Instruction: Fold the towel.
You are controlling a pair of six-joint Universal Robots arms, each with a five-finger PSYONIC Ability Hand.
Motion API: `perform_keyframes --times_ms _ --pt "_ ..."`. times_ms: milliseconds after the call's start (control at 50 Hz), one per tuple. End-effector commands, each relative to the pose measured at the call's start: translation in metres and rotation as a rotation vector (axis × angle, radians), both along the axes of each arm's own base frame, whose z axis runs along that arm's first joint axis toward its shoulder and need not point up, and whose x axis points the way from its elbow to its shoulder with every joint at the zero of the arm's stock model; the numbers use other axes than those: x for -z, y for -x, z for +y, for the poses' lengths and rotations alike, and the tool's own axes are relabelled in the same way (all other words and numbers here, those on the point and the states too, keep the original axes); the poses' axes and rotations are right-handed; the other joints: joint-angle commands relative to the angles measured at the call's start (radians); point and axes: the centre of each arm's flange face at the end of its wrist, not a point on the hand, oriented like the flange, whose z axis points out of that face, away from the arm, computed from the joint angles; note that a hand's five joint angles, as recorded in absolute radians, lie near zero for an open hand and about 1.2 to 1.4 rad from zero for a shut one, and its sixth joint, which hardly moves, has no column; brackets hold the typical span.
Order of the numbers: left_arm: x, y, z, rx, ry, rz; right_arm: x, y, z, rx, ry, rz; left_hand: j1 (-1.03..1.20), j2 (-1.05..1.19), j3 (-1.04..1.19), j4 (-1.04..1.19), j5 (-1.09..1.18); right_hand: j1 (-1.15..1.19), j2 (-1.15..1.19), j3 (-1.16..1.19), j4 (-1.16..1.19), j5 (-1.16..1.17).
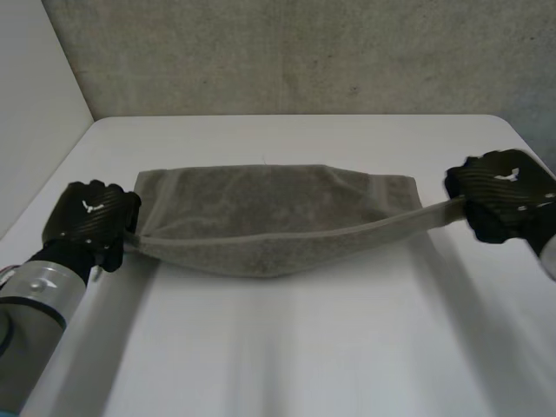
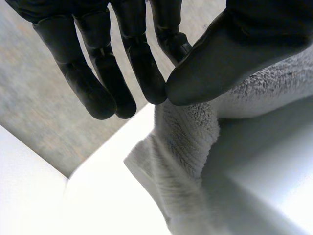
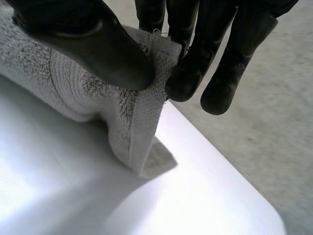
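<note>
White tabletop (image 1: 287, 347) carries the towel (image 1: 269, 217) across its middle, long axis side to side, as we pinch its raised near corners, one in the left hand (image 1: 91, 221), one in the right hand (image 1: 504, 204), the far edge lying flat straight ahead.

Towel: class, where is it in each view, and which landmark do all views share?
Head view: towel stretched across the white table, its near edge lifted between the left hand and right hand.
Left wrist view: a corner pinched under the left hand's thumb.
Right wrist view: a corner pinched between the right hand's thumb and fingers.
Shared landmark: the white table.
</note>
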Motion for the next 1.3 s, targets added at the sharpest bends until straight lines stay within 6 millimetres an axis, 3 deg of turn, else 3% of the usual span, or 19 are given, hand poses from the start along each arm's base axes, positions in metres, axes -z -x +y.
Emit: perform_keyframes --times_ms 20,120,260,300,380,420,440,540,660,700,860,1040,1080,1100,1120,1140,1160,1200,1300 --pt "-0.051 -0.006 0.031 0.001 0.161 0.034 -0.048 0.028 0.017 0.079 0.039 -0.008 -0.122 -0.129 -0.159 -0.135 -0.318 0.047 0.083 0.045 0.047 0.048" --pt "-0.070 -0.006 0.045 0.025 0.227 0.048 -0.065 0.036 0.020 0.074 0.065 -0.014 -0.122 -0.129 -0.159 -0.135 -0.318 0.047 0.083 0.045 0.047 0.048" --pt "-0.057 0.001 0.043 0.085 0.177 0.042 -0.069 0.040 0.016 0.057 0.077 -0.020 -0.122 -0.129 -0.159 -0.135 -0.318 0.047 0.083 0.045 0.047 0.048" --pt "-0.033 0.004 0.031 0.093 0.073 0.020 -0.055 0.041 0.005 0.052 0.019 -0.028 -0.122 -0.129 -0.159 -0.135 -0.318 0.047 0.083 0.045 0.047 0.048" --pt "-0.015 0.008 0.017 0.095 0.004 0.001 -0.032 0.038 -0.014 0.030 -0.063 -0.021 -0.122 -0.129 -0.159 -0.135 -0.318 0.047 0.083 0.045 0.047 0.048" --pt "0.002 0.012 -0.004 0.090 -0.040 -0.009 -0.014 0.029 -0.030 -0.006 -0.130 0.005 -0.122 -0.129 -0.159 -0.135 -0.318 0.047 0.083 0.045 0.047 0.048" --pt "0.002 0.012 -0.004 0.090 -0.040 -0.009 -0.013 0.029 -0.030 -0.006 -0.130 0.005 -0.122 -0.129 -0.159 -0.135 -0.318 0.047 0.083 0.045 0.047 0.048" --pt "0.021 0.023 -0.050 0.089 -0.065 -0.013 0.029 0.029 -0.068 0.061 -0.247 0.066 -0.122 -0.129 -0.159 -0.135 -0.318 0.047 0.083 0.045 0.047 0.048" --pt "0.027 0.043 -0.077 0.124 -0.046 -0.011 0.047 0.012 -0.086 0.074 -0.256 0.100 -0.122 -0.129 -0.159 -0.135 -0.318 0.047 0.083 0.045 0.047 0.048" --pt "0.032 0.052 -0.095 0.132 -0.030 -0.009 0.058 0.007 -0.101 0.106 -0.232 0.107 -0.122 -0.129 -0.159 -0.135 -0.318 0.047 0.083 0.045 0.047 0.048" --pt "0.041 0.060 -0.136 0.034 0.011 -0.025 0.066 -0.001 -0.125 0.175 -0.128 0.068 -0.122 -0.129 -0.159 -0.135 -0.318 0.047 0.083 0.045 0.047 0.048" --pt "0.058 0.071 -0.139 0.041 -0.002 -0.073 0.068 -0.008 -0.133 0.177 -0.085 0.051 -0.133 -0.141 -0.170 -0.147 -0.329 0.047 0.083 0.045 0.047 0.048" --pt "0.063 0.074 -0.138 0.047 -0.010 -0.076 0.074 -0.011 -0.136 0.175 -0.091 0.057 -0.270 -0.277 -0.307 -0.283 -0.466 0.047 0.083 0.045 0.047 0.048" --pt "0.065 0.074 -0.137 0.049 -0.014 -0.079 0.078 -0.012 -0.137 0.176 -0.101 0.060 -0.535 -0.543 -0.573 -0.549 -0.732 -0.138 -0.102 -0.140 -0.138 -0.137" --pt "0.065 0.074 -0.137 0.049 -0.014 -0.079 0.078 -0.012 -0.137 0.176 -0.101 0.060 -0.538 -0.546 -0.576 -0.552 -0.735 -0.139 -0.104 -0.142 -0.140 -0.139" --pt "0.065 0.075 -0.136 0.049 -0.016 -0.081 0.080 -0.011 -0.138 0.186 -0.107 0.064 -0.925 -0.932 -0.962 -0.938 -1.121 -0.756 -0.720 -0.758 -0.756 -0.755" --pt "0.066 0.075 -0.135 0.048 -0.019 -0.084 0.083 -0.011 -0.137 0.202 -0.118 0.072 -1.210 -1.218 -1.248 -1.224 -1.407 -1.174 -1.139 -1.177 -1.175 -1.174" --pt "0.065 0.076 -0.134 0.041 -0.015 -0.085 0.085 -0.011 -0.135 0.220 -0.125 0.083 -1.343 -1.351 -1.381 -1.357 -1.540 -1.174 -1.139 -1.177 -1.175 -1.174" --pt "0.058 0.075 -0.133 -0.009 -0.002 -0.082 0.087 -0.014 -0.129 0.251 -0.129 0.093 -1.342 -1.350 -1.380 -1.356 -1.539 -1.174 -1.139 -1.177 -1.175 -1.174"
